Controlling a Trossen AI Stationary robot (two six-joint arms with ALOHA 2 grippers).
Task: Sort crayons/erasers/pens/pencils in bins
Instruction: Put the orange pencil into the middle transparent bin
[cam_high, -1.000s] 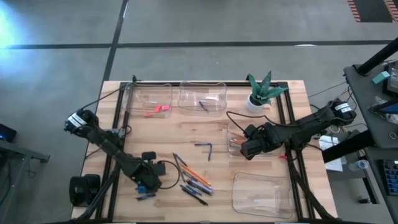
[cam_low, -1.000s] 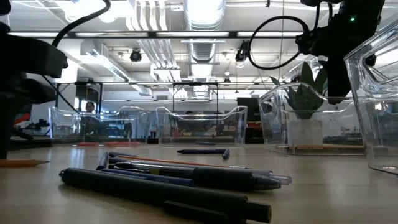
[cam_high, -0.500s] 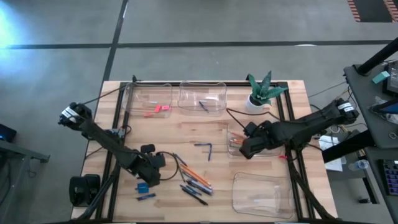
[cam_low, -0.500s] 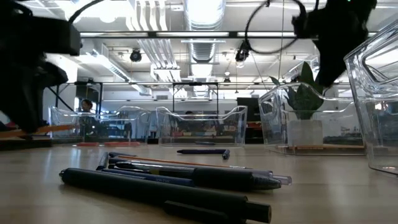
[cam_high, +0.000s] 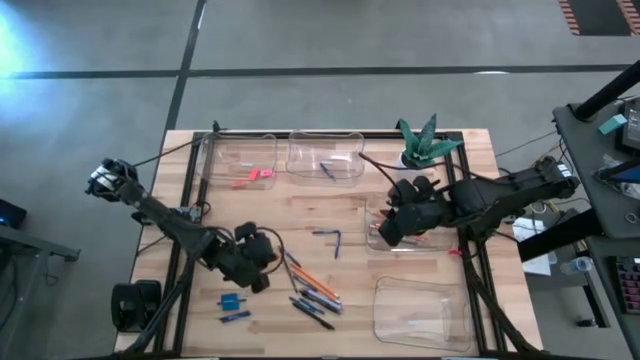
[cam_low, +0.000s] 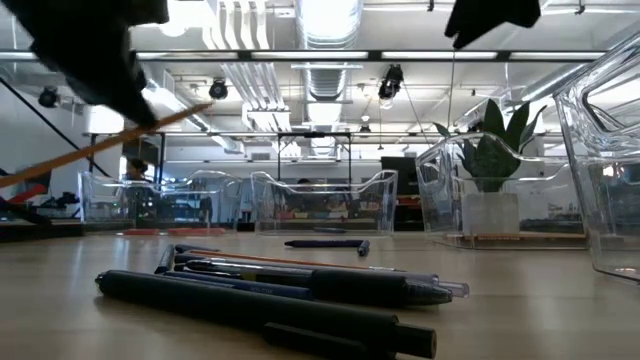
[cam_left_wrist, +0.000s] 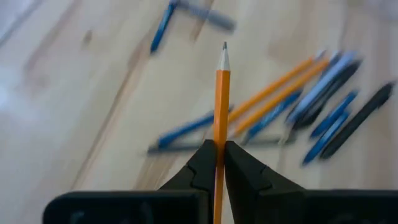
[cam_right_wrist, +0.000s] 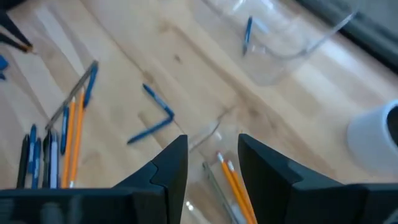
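Pencil (cam_left_wrist: 221, 93): long, thin, orange, sharpened to a dark tip. Clamped between the left jaws (cam_left_wrist: 216, 163), shaft running straight out ahead of them, raised off the desk (cam_high: 300, 215).

Loose sticks (cam_high: 310, 290): orange pencils, dark pens and blue crayons, lying on the desk beyond the left jaws' tips.

Right jaws (cam_right_wrist: 211, 163): apart, holding nothing. Directly below them, two orange pencils (cam_right_wrist: 235, 180) lie in a clear bin (cam_high: 372, 214); blue crayons (cam_right_wrist: 155, 119) lie on the desk ahead.
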